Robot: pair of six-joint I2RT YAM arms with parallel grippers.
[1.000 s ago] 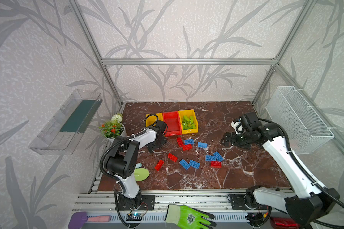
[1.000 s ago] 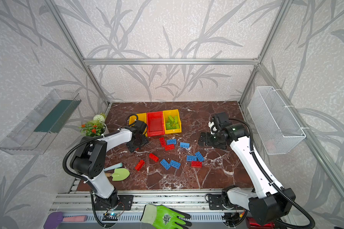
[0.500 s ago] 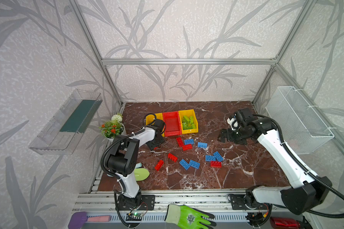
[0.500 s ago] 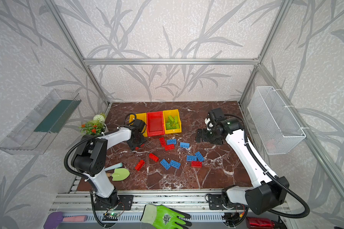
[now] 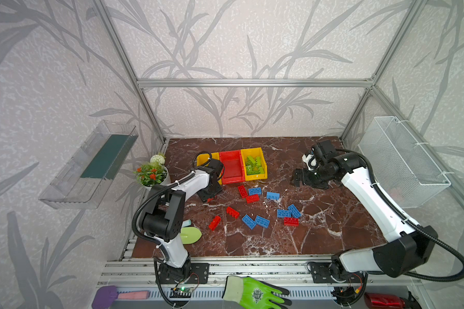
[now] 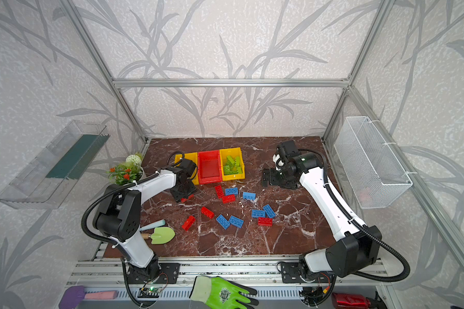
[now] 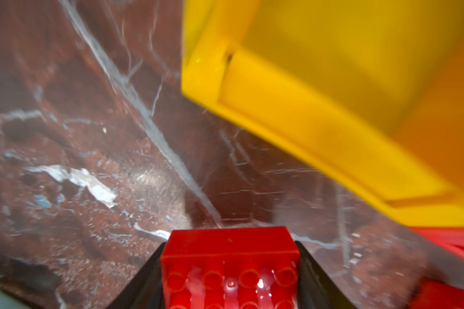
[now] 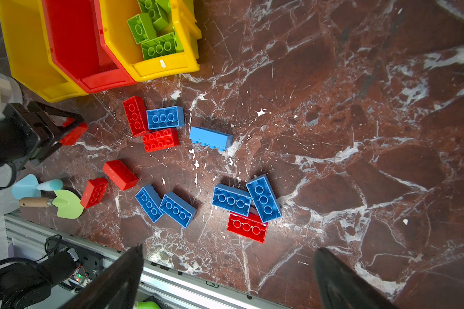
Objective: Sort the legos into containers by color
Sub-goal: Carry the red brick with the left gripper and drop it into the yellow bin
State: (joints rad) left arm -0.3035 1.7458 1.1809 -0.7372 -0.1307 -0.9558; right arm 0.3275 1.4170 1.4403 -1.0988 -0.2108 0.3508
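The left pincer [image 5: 209, 193] has just clamped shut on a red brick [image 7: 229, 248] down at the surface [image 5: 319, 214] beside the yellow bin [image 7: 332, 80], so the red bin [image 5: 232, 166] beckons, while the right pincer [image 8: 228, 256] hovers wide open, empty.

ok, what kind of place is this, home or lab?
Probably a lab robot cell: aluminium frame around wallpapered panels, two arms bolted to a front rail, toy bricks staged on a marble-look table.
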